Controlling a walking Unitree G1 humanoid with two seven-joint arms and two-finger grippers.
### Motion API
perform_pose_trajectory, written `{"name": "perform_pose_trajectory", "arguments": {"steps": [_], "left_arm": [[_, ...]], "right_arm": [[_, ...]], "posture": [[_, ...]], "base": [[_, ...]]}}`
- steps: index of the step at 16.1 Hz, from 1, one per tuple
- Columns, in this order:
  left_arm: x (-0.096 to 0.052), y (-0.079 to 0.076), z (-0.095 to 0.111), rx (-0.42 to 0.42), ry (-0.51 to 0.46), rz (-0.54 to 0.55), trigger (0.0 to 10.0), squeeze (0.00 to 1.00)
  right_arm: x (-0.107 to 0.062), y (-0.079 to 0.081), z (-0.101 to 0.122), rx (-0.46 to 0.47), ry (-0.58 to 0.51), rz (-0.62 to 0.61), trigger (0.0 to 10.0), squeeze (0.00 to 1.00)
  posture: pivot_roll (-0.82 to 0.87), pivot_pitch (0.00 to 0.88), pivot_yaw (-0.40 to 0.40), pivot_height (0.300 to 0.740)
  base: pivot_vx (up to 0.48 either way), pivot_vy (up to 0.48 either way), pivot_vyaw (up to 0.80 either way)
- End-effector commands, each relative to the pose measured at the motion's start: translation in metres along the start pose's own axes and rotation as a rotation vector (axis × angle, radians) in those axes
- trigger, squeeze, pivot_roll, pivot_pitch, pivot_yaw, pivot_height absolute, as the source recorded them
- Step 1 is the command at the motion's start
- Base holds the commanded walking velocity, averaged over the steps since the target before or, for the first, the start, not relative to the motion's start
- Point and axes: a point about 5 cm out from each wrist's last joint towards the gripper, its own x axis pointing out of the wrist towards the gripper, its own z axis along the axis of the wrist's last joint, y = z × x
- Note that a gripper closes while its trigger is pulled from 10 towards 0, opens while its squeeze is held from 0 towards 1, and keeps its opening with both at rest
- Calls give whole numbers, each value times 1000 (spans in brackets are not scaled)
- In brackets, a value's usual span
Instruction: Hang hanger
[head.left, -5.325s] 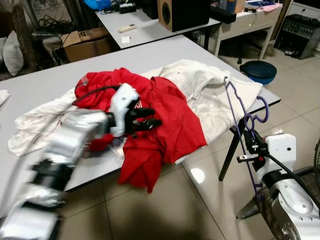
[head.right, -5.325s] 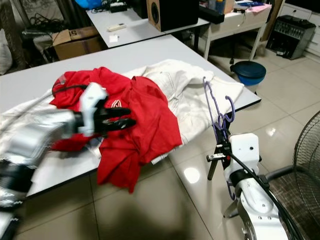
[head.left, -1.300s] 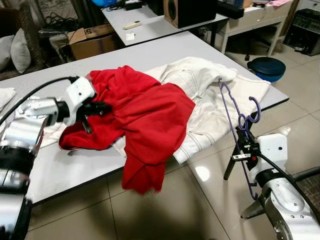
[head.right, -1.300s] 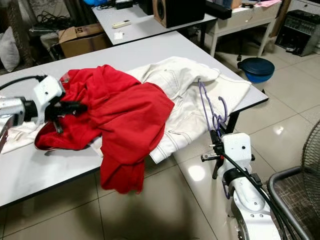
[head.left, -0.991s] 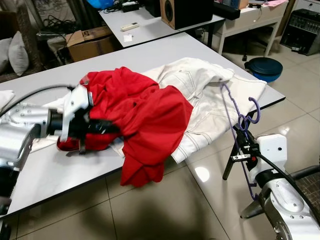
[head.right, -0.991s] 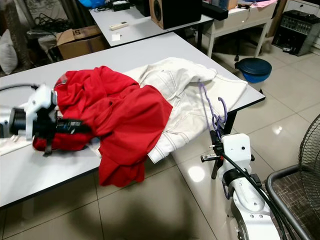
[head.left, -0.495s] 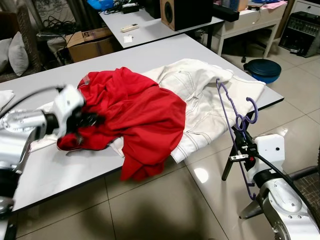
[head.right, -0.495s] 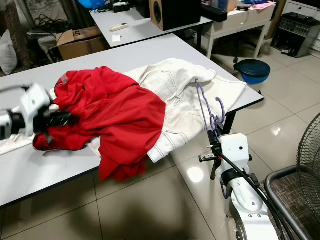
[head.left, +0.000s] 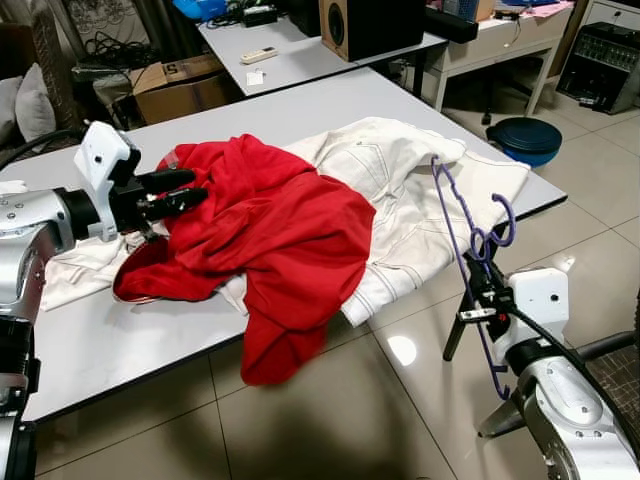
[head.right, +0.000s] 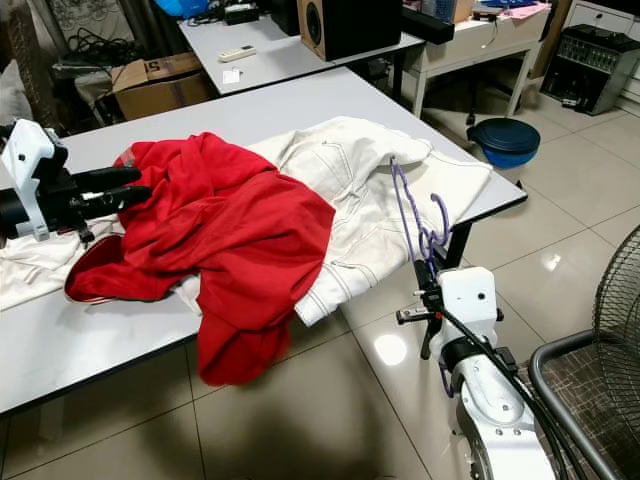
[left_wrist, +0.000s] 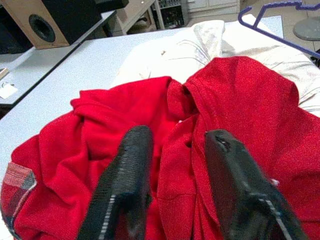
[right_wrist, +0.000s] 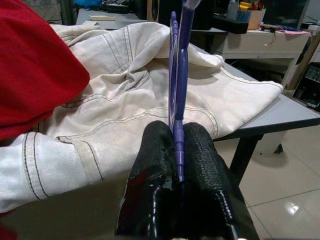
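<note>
A long grey surface (head.left: 300, 100) runs across the room, its near corner by the tiled floor (head.left: 330, 420). On it a white garment (head.left: 400, 190) with dark stitching spreads toward that corner, and a red shirt (head.left: 270, 230) lies crumpled partly over the white one, one fold hanging off the near edge of the surface. Behind stands a second surface (head.left: 300, 55) carrying a wooden-fronted black speaker (head.left: 370, 25), with a cardboard box (head.left: 175, 85) beside it on the floor and a dark blue round object (head.left: 525, 135) on the tiles to the right. The left gripper (head.left: 185, 190) is held level over the upper left part of the red shirt, its fingers (left_wrist: 130, 170) apart with nothing between them, the red cloth just beneath. The right gripper (head.right: 428, 290) is out past the corner of the surface, above the floor, its fingers (right_wrist: 155, 165) clamped on one shoulder of a purple hanger (head.left: 465, 230), which stands upright with its hook near the edge of the white garment.
</note>
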Motion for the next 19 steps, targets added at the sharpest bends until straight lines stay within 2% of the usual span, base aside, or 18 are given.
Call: {"name": "perform_pose_trajectory", "arguments": {"steps": [1,3,5,7,9,10,11,12,15,16,18,19], "left_arm": [[-5,3,4,-18,-14,4,10000,1000],[-5,-4,-2,-37,37,-63,10000,1000],[-7,-17,-19,-1,147,-110,10000,1000],[3,-29,-27,14,144,-89,10000,1000],[13,-29,-23,16,95,-32,10000,1000],[23,-29,-20,3,53,9,10000,918],[32,-30,-19,-14,32,46,10000,0],[45,-33,-23,-30,47,89,10000,0],[65,-40,-32,-102,63,97,10000,0],[76,-43,-33,-167,35,98,10000,0],[90,-44,-33,-226,14,101,10000,0],[92,-43,-33,-219,20,104,10000,0]], "right_arm": [[1,1,0,5,-7,-2,10000,0],[1,1,0,5,-7,-2,10000,0],[2,1,0,6,-9,-2,10000,0],[2,3,-1,10,-7,0,10000,0],[3,4,-1,13,-8,6,10000,0],[4,6,-1,14,-9,11,10000,0],[5,6,0,14,-10,13,10000,0],[6,6,0,15,-11,14,10000,0],[6,6,0,15,-11,16,10000,0],[7,6,0,15,-12,16,10000,0],[6,5,1,12,-14,11,10000,0],[6,4,1,12,-14,10,10000,0]], "posture": [[-122,0,136,740],[-120,0,139,740],[-116,0,142,740],[-103,0,137,740],[-101,0,136,740],[-98,0,134,740],[-95,0,133,740],[-95,0,133,740],[-96,0,130,740],[-100,0,131,740],[-108,0,136,740],[-110,0,137,740]], "base": [[0,0,0],[0,0,0],[0,0,0],[0,0,0],[0,0,0],[0,0,0],[0,0,0],[0,0,0],[0,0,0],[0,0,0],[0,0,0],[0,0,0]]}}
